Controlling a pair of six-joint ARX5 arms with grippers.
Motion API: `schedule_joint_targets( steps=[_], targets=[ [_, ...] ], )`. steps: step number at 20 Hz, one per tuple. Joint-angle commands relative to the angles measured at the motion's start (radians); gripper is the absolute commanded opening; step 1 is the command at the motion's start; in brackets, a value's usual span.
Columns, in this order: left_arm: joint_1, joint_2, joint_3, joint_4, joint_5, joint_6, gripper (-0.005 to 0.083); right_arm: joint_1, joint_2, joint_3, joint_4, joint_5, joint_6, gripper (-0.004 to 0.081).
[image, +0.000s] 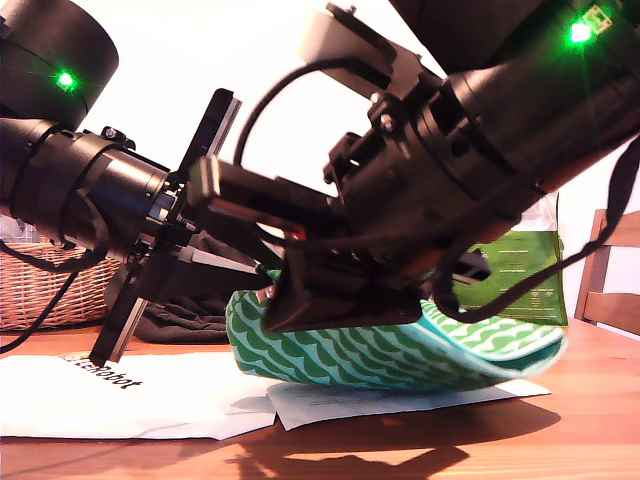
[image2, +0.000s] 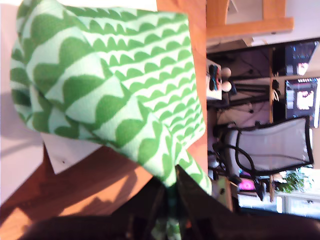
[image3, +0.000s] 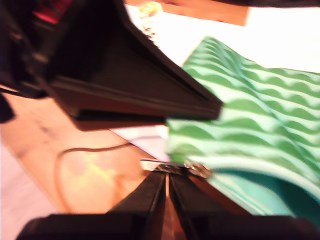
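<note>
pinching green pouch (image2: 115, 85): my first hand (image2: 170, 182); my second hand (image3: 166, 177) blurred, grip unclear.

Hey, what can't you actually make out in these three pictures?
- Exterior view: an arm covers the green patterned pouch's top; both grippers' fingertips are hidden.
- Second wrist view: blur; the small metal tab at my second gripper may be a zipper pull, grip unclear.
- First wrist view: pouch folds bury my first gripper's tips.

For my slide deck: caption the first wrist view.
My first hand pinches a corner of a green scallop-patterned pouch over the wooden table and white paper.
</note>
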Motion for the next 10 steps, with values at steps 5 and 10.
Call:
schedule_joint_targets(
  steps=[5,10],
  targets=[
    [0.032,0.005,0.014,-0.006,0.013,0.034,-0.0019,-0.035,-0.001,-0.010,0.089,-0.019,0.005,-0.0012],
    [0.045,0.005,0.014,-0.060,0.001,0.088,-0.0019,-0.039,-0.039,-0.010,0.111,-0.017,0.005,-0.0013]
  ],
)
